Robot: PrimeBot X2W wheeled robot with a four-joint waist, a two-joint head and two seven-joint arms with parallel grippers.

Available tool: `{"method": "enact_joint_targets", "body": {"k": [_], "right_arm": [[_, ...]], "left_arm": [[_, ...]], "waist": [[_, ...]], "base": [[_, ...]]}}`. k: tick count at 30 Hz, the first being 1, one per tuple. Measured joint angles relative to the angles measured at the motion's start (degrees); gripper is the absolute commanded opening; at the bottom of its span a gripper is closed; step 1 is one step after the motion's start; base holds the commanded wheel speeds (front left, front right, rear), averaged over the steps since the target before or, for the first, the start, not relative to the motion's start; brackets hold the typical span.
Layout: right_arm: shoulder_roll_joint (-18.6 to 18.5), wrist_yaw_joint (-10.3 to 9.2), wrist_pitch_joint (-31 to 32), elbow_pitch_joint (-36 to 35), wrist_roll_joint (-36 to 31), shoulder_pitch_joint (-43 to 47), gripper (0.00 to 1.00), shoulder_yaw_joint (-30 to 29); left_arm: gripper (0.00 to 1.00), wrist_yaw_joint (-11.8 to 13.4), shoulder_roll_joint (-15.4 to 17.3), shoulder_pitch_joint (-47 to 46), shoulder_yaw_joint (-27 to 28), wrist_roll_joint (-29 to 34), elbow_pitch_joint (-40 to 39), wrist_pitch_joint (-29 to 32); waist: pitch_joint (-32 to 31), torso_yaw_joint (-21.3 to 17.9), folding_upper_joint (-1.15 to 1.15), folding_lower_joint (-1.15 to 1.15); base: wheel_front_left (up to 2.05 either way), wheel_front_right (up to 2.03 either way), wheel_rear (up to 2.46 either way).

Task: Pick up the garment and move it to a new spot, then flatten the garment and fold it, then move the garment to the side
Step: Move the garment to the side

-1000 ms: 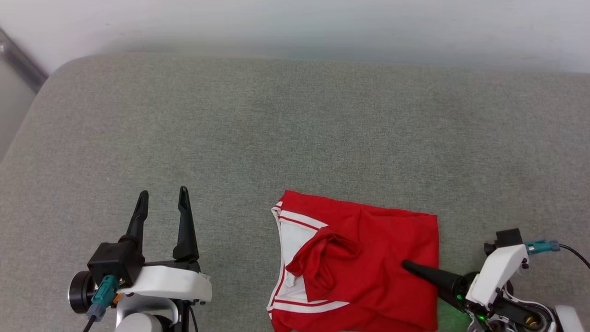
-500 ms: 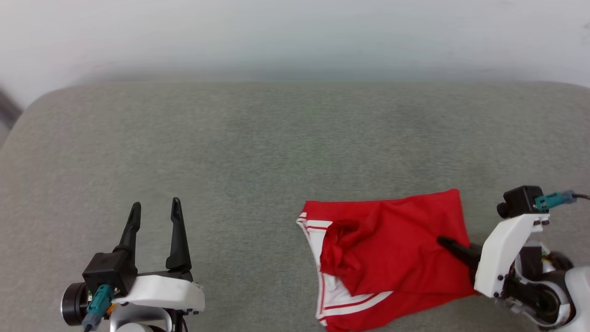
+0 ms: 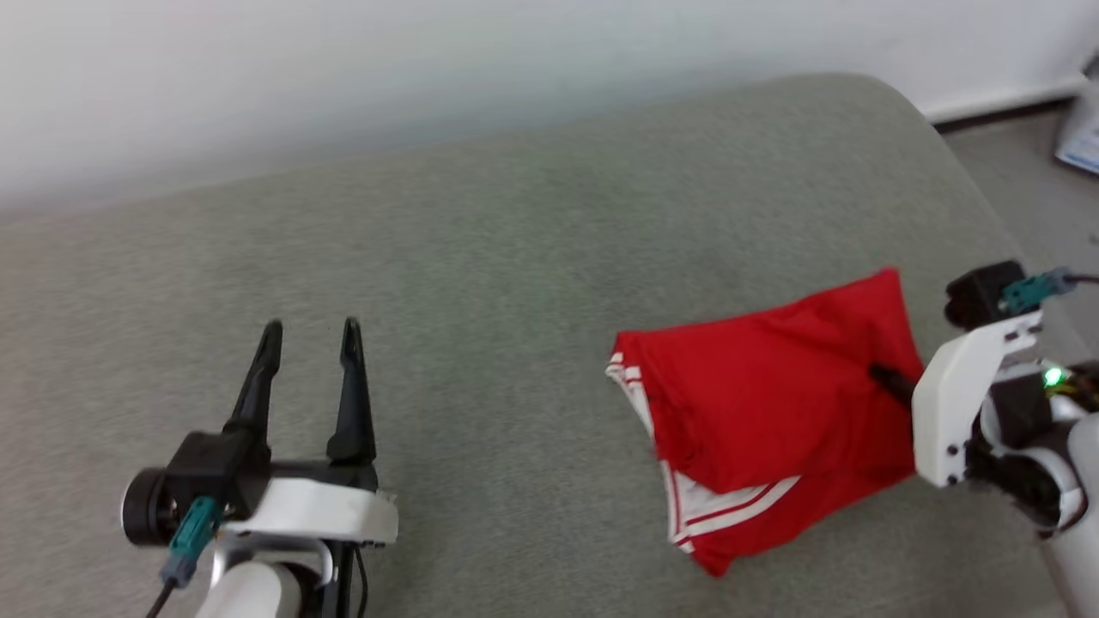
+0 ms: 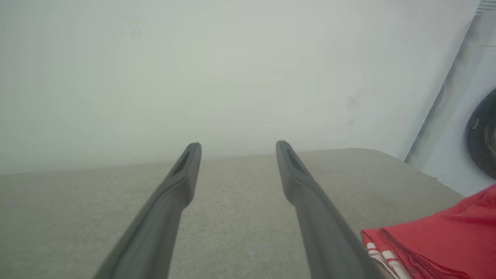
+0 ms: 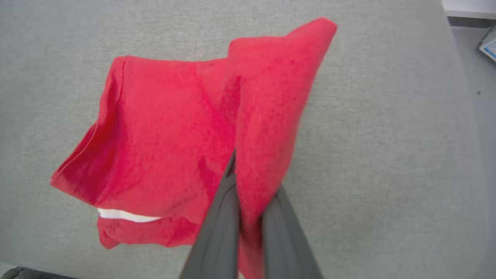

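Observation:
The garment [image 3: 773,421], a folded bright red jersey with white-and-red striped trim, hangs lifted above the grey cushion [image 3: 481,283] at the right of the head view. My right gripper [image 3: 884,379] is shut on its right edge. The right wrist view shows both fingers [image 5: 217,232] pinching a fold of the red garment [image 5: 170,147], which droops leftward. No letters or numbers show. My left gripper [image 3: 311,336] stands open over bare cushion at the lower left, well apart from the garment [image 4: 438,240], nothing between its fingers [image 4: 182,182].
The cushion's rounded right edge [image 3: 970,197] drops to a grey floor [image 3: 1022,172]. A pale wall [image 3: 429,77] runs behind. A white-and-blue object [image 3: 1083,137] lies on the floor at far right. Open cushion stretches between the grippers.
The head view has swung right. My right gripper has raised the garment and carried it rightward toward the cushion's right end; the jersey now hangs smoother. The left gripper stays open.

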Motion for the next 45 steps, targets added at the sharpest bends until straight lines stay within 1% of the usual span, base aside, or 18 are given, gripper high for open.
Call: {"method": "enact_joint_targets", "body": {"k": [1,2,3,5,12,19,20,21,22,25,29,32,33,36,39,45], "right_arm": [[-1.59,-0.01,-3.34,2.86,-1.07,-3.61,0.0,0.47],[-2.15,-0.01,-4.79,3.89,-1.3,-4.92,0.0,0.55],[-3.21,0.01,-11.17,8.48,-2.12,-10.42,0.0,-0.18],[-3.94,0.01,-14.39,11.21,-3.22,-12.73,0.0,-0.82],[-4.6,0.01,-25.44,23.36,-5.23,-21.69,0.0,-6.27],[-4.2,0.01,-35.0,36.79,-9.99,-27.76,0.0,-13.8],[-3.77,0.01,-36.37,38.42,-10.72,-28.41,0.15,-14.28],[-3.2,0.01,-37.8,39.87,-11.54,-28.92,0.59,-14.63],[-2.68,0.02,-39.22,41.44,-12.3,-29.38,1.0,-15.16],[-1.75,0.02,-43.22,45.41,-14.01,-30.66,1.0,-16.59],[-2.15,0.02,-47.67,49.86,-17.02,-31.72,1.0,-18.86],[-2.74,0.02,-49.62,52.04,-18.83,-31.9,1.0,-20.0],[-3.28,0.01,-50.3,53.32,-19.79,-31.74,1.0,-20.23],[-3.35,0.02,-51.16,53.31,-20.58,-30.16,1.0,-19.41],[-2.31,0.02,-51.86,52.54,-20.58,-27.16,1.0,-18.17],[2.19,0.02,-53.35,47.03,-19.2,-19.34,1.0,-14.5]], "left_arm": [[1.0,-0.18,0.57,-3.08,-0.67,1.24,-1.07,0.64],[1.0,-0.15,0.81,-4.02,-0.79,1.62,-1.49,1.07],[1.0,-0.64,2.18,-8.28,-1.7,3.76,-3.57,2.85],[1.0,-0.94,2.79,-10.51,-2.1,4.66,-4.59,4.15],[1.0,-1.93,5.08,-17.12,-3.15,7.45,-7.17,7.76],[1.0,-2.69,5.5,-21.48,-4.95,8.99,-8.59,10.5],[1.0,-2.7,5.6,-21.8,-5.06,9.14,-8.62,10.88],[1.0,-2.8,5.66,-21.94,-5.19,9.23,-8.67,11.1],[1.0,-2.9,5.7,-22.06,-5.21,9.26,-8.66,11.15],[1.0,-2.87,5.89,-22.32,-5.17,9.29,-8.71,11.36],[1.0,-2.46,5.83,-21.93,-5.02,8.84,-8.37,11.02],[1.0,-2.02,5.37,-20.54,-4.97,8.15,-7.47,9.99],[1.0,-1.86,4.57,-18.69,-4.86,7.0,-5.88,8.44],[1.0,-1.4,3.69,-16.06,-4.69,5.54,-4.01,6.93],[1.0,-0.55,2.52,-12.81,-4.08,3.85,-2.37,5.15],[1.0,0.67,1.53,-6.42,-2.48,0.82,-0.04,3.2]], "waist": [[2.55,-2.69,0.0,0.0],[3.66,-3.38,0.0,0.0],[8.77,-5.73,0.0,0.0],[11.53,-6.64,0.0,0.01],[21.04,-8.44,0.0,0.01],[27.67,-7.64,0.0,0.01],[28.24,-7.33,0.0,0.01],[28.68,-6.97,0.0,0.01],[29.0,-6.6,0.0,0.01],[29.34,-5.87,0.0,0.01],[28.07,-5.66,0.0,0.01],[26.29,-5.51,0.0,0.01],[23.75,-5.2,0.0,0.01],[20.58,-4.65,0.0,0.0],[17.01,-3.91,0.0,0.0],[10.12,-1.85,0.0,0.0]], "base": [[0.0,0.0,0.0],[0.0,0.0,0.0],[0.0,0.0,0.0],[0.0,0.0,0.0],[0.0,0.0,0.0],[0.0,0.0,0.0],[0.0,0.0,0.0],[0.0,0.0,0.0],[0.0,0.0,0.0],[0.0,0.0,0.0],[0.0,0.0,0.0],[0.0,0.0,0.0],[0.0,0.0,0.0],[0.0,0.0,0.0],[0.0,0.0,0.0],[0.0,0.0,0.0]]}}
